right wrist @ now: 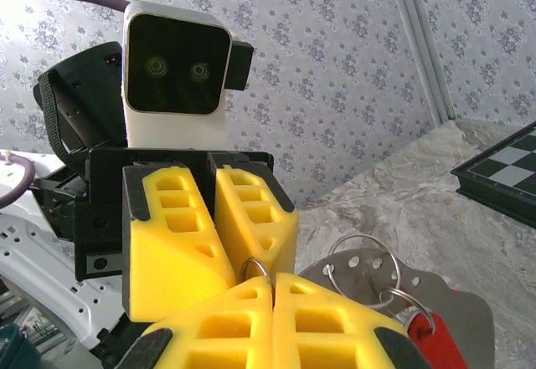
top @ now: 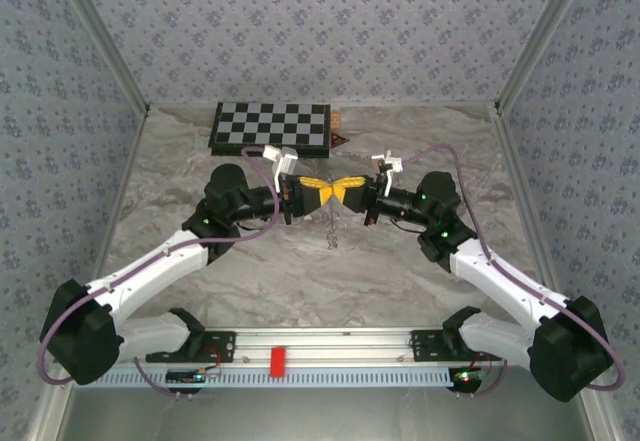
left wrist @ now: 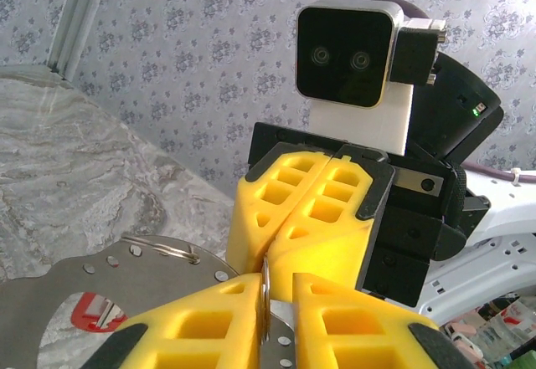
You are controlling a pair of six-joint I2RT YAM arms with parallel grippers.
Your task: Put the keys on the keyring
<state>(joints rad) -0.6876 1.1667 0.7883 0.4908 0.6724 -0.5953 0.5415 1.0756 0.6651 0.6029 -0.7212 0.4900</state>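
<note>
Held up between the two tip-to-tip grippers, the keyring with a red-headed key should handle as light, springy and slippery, best pinched flat across its wire; the right gripper is closed tight, the left gripper is closing on a thin silvery edge.
</note>
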